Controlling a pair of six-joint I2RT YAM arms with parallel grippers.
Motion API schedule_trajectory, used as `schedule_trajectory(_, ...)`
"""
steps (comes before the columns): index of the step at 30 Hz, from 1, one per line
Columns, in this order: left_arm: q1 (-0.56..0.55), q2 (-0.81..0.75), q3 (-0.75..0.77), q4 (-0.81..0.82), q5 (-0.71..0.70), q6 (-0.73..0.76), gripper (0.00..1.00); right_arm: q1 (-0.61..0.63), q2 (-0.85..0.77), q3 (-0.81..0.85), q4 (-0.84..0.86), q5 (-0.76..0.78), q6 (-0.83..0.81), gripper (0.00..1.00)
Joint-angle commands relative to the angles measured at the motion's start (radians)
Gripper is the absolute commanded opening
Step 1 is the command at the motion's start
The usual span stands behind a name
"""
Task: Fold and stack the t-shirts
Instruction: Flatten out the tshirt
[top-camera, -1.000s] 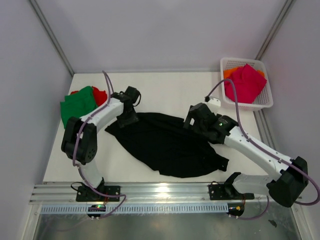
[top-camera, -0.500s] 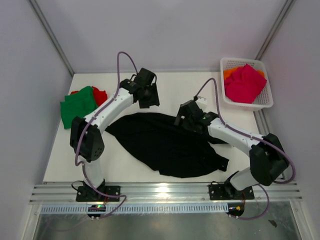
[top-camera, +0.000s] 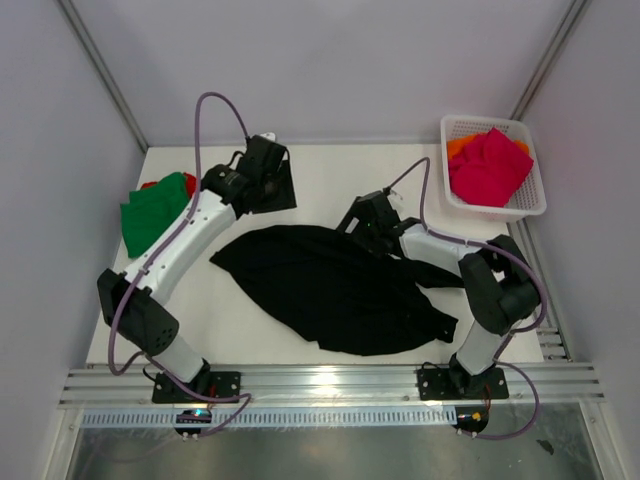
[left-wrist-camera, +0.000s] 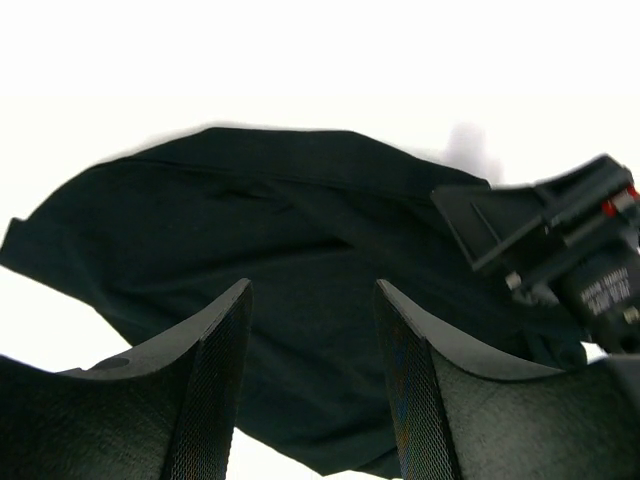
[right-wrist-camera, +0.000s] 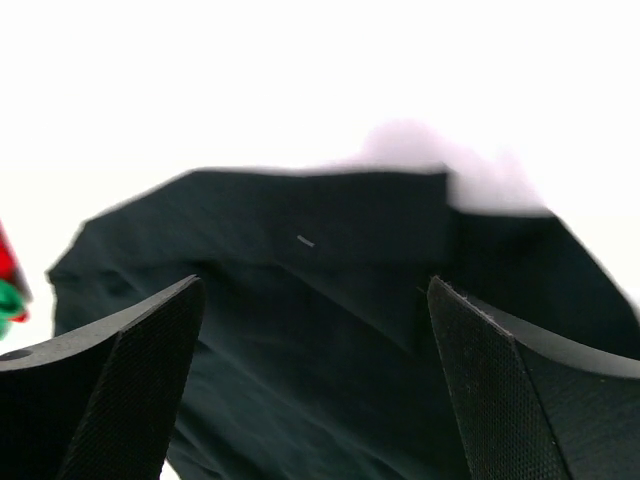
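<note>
**Back strip open, centre covered**

Bare tabletop (top-camera: 335, 165) runs along the back wall between the left hand (top-camera: 272, 188) and the basket (top-camera: 497, 211). The black shirt (top-camera: 325, 290) fills the centre, the right hand (top-camera: 358, 216) over its far edge. A green shirt (top-camera: 155, 212) blocks the left edge.

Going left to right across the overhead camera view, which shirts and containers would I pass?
Green t-shirt → black t-shirt → white basket holding the pink t-shirt.
</note>
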Motion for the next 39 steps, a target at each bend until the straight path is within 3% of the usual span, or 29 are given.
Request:
schedule_trajectory(1, 0.005, -0.05, -0.036, -0.006, -0.043, 0.017, 0.55, -0.005, 0.036, 0.088, 0.08, -0.013, 0.002, 0.95)
schedule_trajectory(10, 0.005, -0.091, -0.082, -0.021, -0.114, 0.016, 0.55, -0.011, 0.099, 0.2, 0.006, -0.018, -0.036, 0.92)
schedule_trajectory(20, 0.005, -0.065, -0.103, -0.001, -0.076, -0.016, 0.55, -0.015, -0.093, 0.122, -0.305, 0.201, 0.131, 0.93)
schedule_trajectory(39, 0.005, -0.102, -0.134, -0.026, -0.129, -0.013, 0.55, -0.038, 0.097, 0.165, -0.201, 0.166, 0.116, 0.92)
